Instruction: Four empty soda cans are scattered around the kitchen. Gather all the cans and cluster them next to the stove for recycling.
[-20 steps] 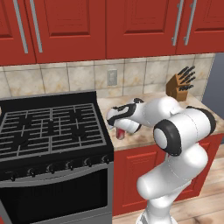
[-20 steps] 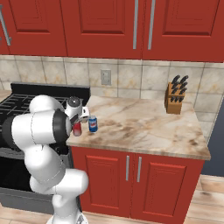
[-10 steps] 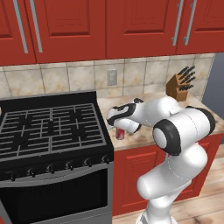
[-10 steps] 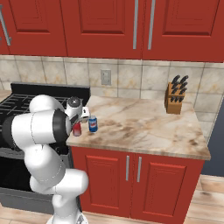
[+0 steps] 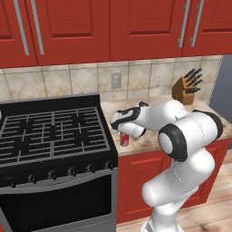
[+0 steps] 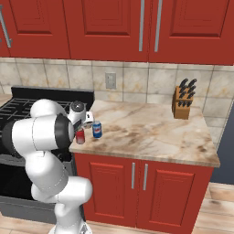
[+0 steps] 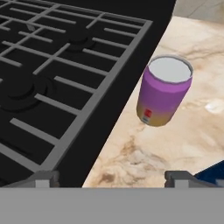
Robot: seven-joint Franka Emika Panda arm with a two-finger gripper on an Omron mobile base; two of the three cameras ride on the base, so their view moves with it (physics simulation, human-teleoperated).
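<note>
In the left base view the arm reached across the desk just right of the stove. A red can stood upright near the desk's front edge, close to the stove's right side, its upper part covered by the robot's hand. The jaws themselves were hidden under the wrist, so their spread could not be read here. The other cans were behind the arm. A knife block stood at the back right, well apart, with bare marble between it and the arm.

In the right base view the red can and a blue can stood upright side by side near the desk's left front corner, beside the stove, which the arm largely blocked. The hand hung just above and behind them; its fingers were too small to make out. The desk lay open to the right as far as the knife block.

In the hand view a purple can stood upright on the marble, close to the stove's black edge but apart from it. A sliver of blue, cut off at the lower right, was probably the blue can. The gripper stood with its jaws wide apart and nothing between them, one fingertip over the stove edge, the other over the desk.
</note>
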